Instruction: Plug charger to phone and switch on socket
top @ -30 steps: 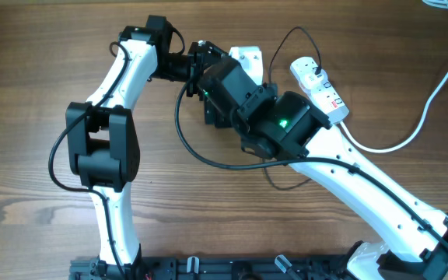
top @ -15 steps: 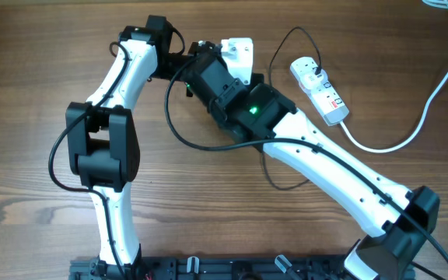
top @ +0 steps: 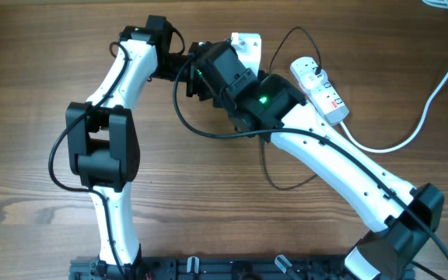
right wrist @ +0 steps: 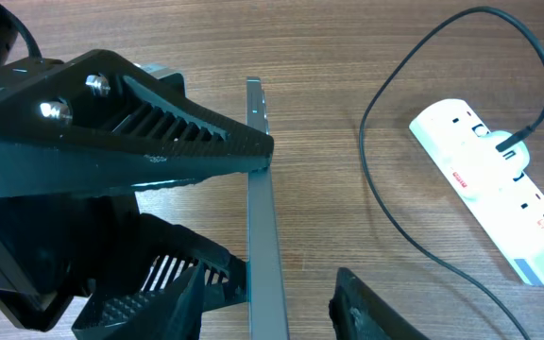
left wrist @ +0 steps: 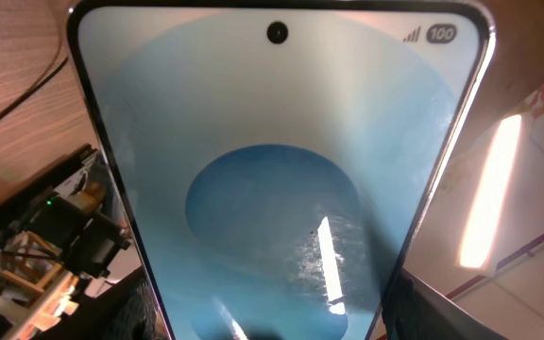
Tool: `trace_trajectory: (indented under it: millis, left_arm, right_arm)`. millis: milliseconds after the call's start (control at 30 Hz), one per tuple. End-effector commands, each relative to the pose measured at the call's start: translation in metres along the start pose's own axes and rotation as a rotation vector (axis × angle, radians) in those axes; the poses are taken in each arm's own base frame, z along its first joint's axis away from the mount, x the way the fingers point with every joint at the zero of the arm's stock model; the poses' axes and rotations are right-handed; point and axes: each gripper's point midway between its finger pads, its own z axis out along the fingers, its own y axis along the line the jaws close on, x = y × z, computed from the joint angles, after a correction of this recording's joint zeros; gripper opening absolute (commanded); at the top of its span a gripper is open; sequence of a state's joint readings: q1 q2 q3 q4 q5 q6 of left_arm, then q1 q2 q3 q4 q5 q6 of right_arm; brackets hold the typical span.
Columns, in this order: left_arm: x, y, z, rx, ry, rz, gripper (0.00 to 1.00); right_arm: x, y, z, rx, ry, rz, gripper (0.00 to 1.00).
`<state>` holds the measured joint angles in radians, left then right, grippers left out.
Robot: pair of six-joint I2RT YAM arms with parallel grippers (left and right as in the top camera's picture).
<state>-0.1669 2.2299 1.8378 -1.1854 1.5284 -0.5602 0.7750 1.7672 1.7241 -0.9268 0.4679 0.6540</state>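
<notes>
The phone, with its cyan-teal screen and darker blue oval, fills the left wrist view. My left gripper is shut on its lower end and holds it up off the table. In the overhead view the phone sits at the back centre. The right wrist view shows the phone edge-on. My right gripper is open, with the phone's thin edge between its fingers. The socket lies to the right, and also shows in the right wrist view. The charger's black plug sits in it. The charger cable loops over the table; its tip is hidden.
The socket's thick white cord runs off to the back right. The two arms cross closely at the back centre. The right arm's own cable loops in front of it. The table is brown wood.
My right gripper has moved down and toward the back, closer to the held phone. The left arm has shifted the phone only slightly. The socket has not moved.
</notes>
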Motion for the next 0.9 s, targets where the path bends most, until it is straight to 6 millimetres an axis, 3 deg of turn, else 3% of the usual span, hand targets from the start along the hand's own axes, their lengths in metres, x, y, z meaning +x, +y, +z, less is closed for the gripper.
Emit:
trace_trajectory:
  millis: [0,133,367,467,733,867]
  left_arm:
    - [0.019,-0.024,-0.005,0.044,0.021,0.035,0.67]
    - [0.019,-0.024,-0.005,0.044,0.021,0.035,0.67]
    - [0.019,-0.024,-0.005,0.044,0.021,0.035,0.67]
    - [0.019,-0.024,-0.005,0.044,0.021,0.035,0.67]
    - [0.019,-0.024,-0.005,0.044,0.021,0.046,0.73]
    - [0.015,-0.028,-0.005,0.045,0.020,0.115,0.83]
  right_arm:
    - [-0.001,0.004,0.001,-0.014,0.005,0.006,0.40]
    - [0.000,0.005,0.001,-0.019,0.010,0.006,0.38]
    - [-0.001,0.005,0.001,-0.021,0.007,0.007,0.25]
    - [-0.002,0.006,0.001,-0.024,0.004,0.010,0.05]
    - [-0.005,0.007,0.000,-0.025,-0.011,0.075,0.04]
    - [-0.016,-0.002,-0.002,0.021,-0.066,0.115,0.05]
